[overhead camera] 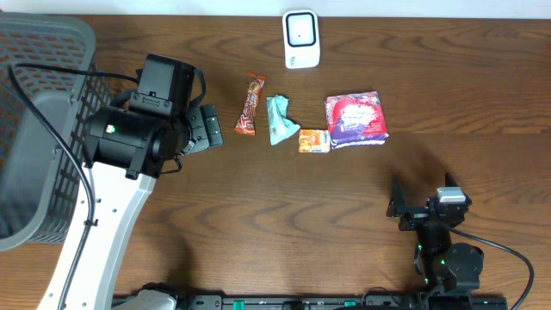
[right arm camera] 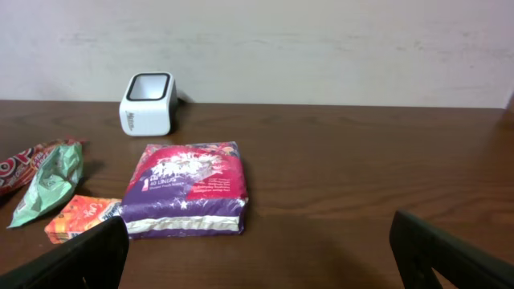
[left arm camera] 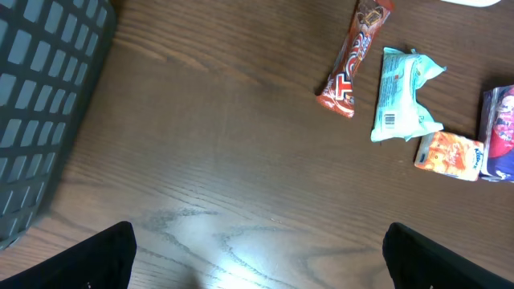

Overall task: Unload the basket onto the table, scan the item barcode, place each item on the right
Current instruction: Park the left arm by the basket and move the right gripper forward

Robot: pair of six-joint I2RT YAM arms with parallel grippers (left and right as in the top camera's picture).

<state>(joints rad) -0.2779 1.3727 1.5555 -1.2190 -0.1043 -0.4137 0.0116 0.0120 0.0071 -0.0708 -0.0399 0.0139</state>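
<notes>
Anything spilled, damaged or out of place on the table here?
Nothing stands out. The candy bar, teal packet, orange packet and purple pack lie in a loose row near the scanner, intact, nothing spilled. The teal packet is only a little crumpled.

This looks like a mock shop checkout, perhaps in a lab: a barcode scanner [overhead camera: 301, 39] and small packaged goods [overhead camera: 355, 119] on a wooden counter [overhead camera: 275, 215], a grey basket [overhead camera: 52, 43] at its end, a plain wall [right arm camera: 321, 40] behind.
</notes>
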